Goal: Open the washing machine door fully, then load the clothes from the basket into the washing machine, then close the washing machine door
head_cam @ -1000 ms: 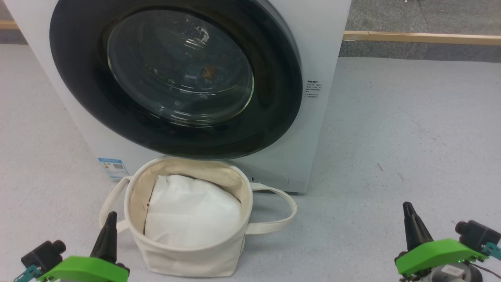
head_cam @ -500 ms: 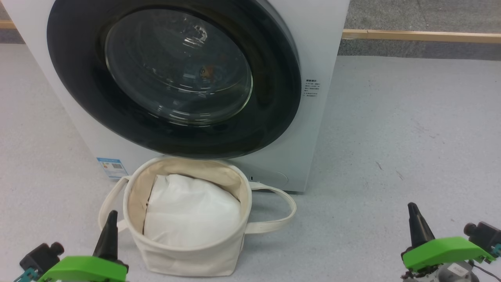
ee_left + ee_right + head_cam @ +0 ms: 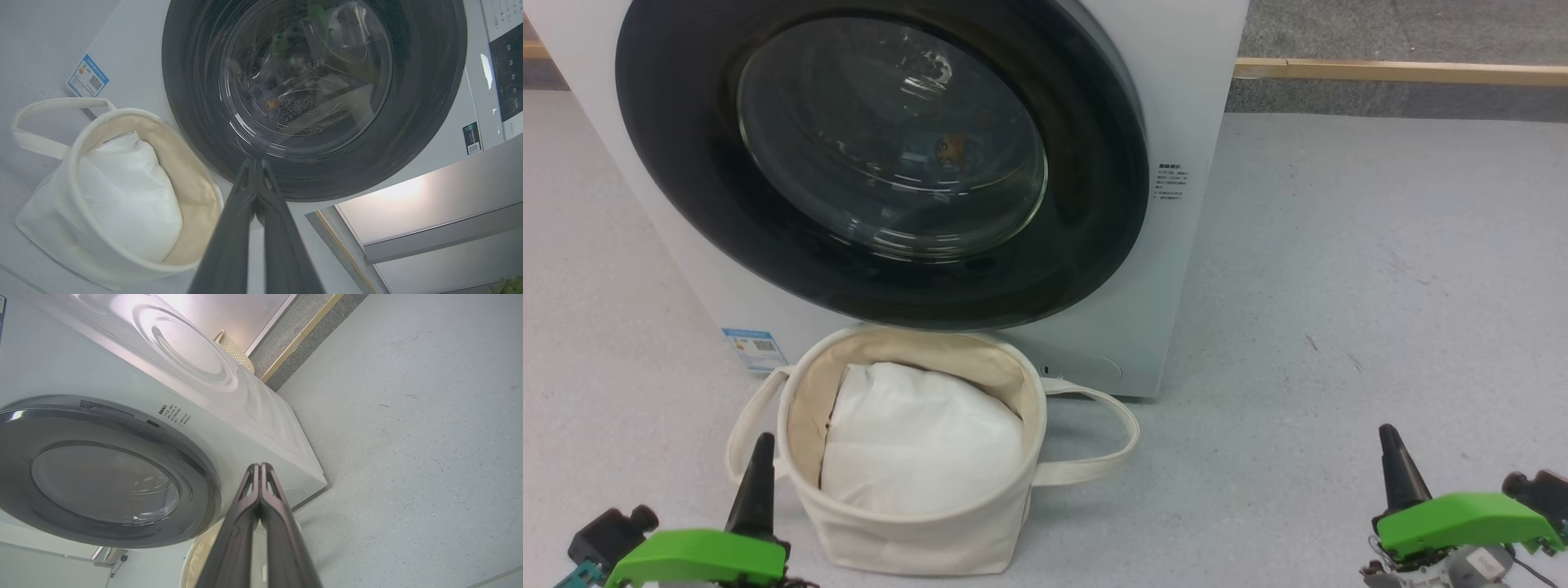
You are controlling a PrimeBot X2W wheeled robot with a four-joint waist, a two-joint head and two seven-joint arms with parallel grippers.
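A: So where does the washing machine door [image 3: 882, 163] sit?

B: Flush against the washing machine [image 3: 1188, 82], apparently latched. Through its glass a small orange-brown patch shows, probably the clothes [image 3: 952, 149] lying in the drum. The basket [image 3: 915, 539] stands on the floor [image 3: 1339, 286] right below the door and holds a plain white pad [image 3: 923, 441].

A: And from the jaws?

B: The door lies ahead of and above both pairs. Its recessed grip [image 3: 106, 408] seems to be on the rim's right edge, beside the small printed label [image 3: 1174, 181], so the right jaws are nearer that edge. The left jaws are closer to the basket, their fingers [image 3: 756, 482] just beside its left strap.

A: Pose?

B: Both arms hang low at the robot's sides, fingers pointing forward and slightly down, both pairs of jaws clenched on nothing. The right jaws are well apart from everything, over the floor. Loading and closing look finished.
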